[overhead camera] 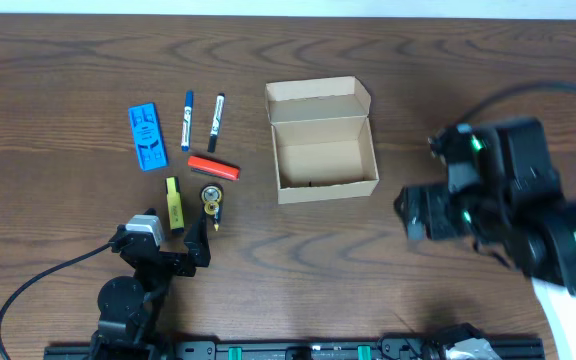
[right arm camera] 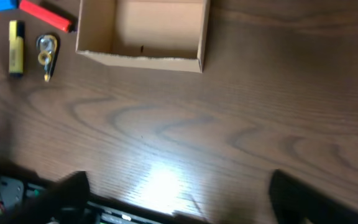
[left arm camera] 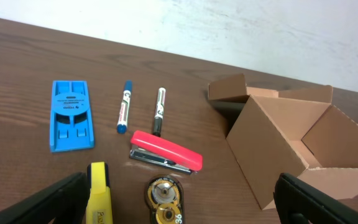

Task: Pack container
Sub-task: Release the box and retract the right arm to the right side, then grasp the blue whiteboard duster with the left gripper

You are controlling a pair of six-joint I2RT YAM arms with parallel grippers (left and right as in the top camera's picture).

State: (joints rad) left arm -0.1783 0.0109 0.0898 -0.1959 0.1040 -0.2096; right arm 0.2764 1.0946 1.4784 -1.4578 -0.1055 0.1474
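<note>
Your left tool and right tool are both spread, holding nothing. The container sits open in the middle of the worktop. The highlighter and tape roller lie close together, so a wide pinch may snag both.

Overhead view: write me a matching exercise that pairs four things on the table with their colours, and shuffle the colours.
Things:
1. stapler
2. highlighter
3. flat plastic case
4. container

Colours:
A. yellow
B. tan
C. red
D. blue

Pairs: 1-C, 2-A, 3-D, 4-B.
</note>
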